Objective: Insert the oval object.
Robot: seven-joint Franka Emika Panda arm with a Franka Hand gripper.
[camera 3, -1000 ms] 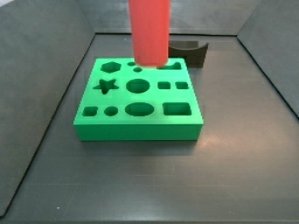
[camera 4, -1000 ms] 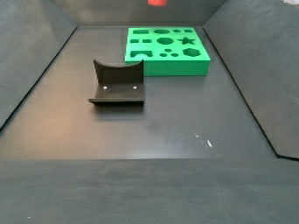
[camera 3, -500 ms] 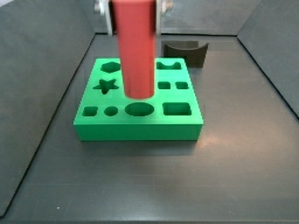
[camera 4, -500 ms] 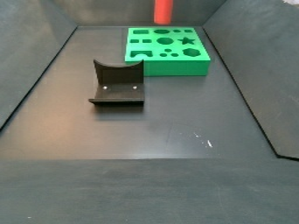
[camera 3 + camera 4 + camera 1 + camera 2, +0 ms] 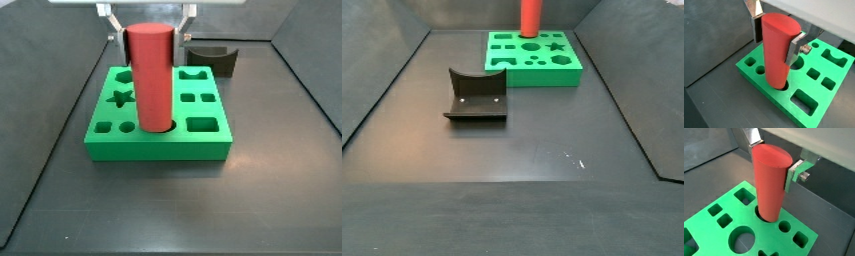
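The oval object, a tall smooth red peg, is held upright with its lower end just over, and a little to one side of, the oval hole at the front middle of the green block. My gripper is shut on the peg's upper part, one silver finger on each side. Both wrist views show the peg's lower end still above the block. In a side view the peg rises from just above the block to the frame's edge, and the gripper is out of view there.
The green block has several other shaped holes, among them a star and a hexagon. The dark fixture stands on the floor apart from the block, and shows behind it in a side view. Dark walls enclose the floor.
The gripper has come down and toward the block's front with the peg. The peg's lower end, earlier higher above the block, is now just over the oval hole, not yet in it.
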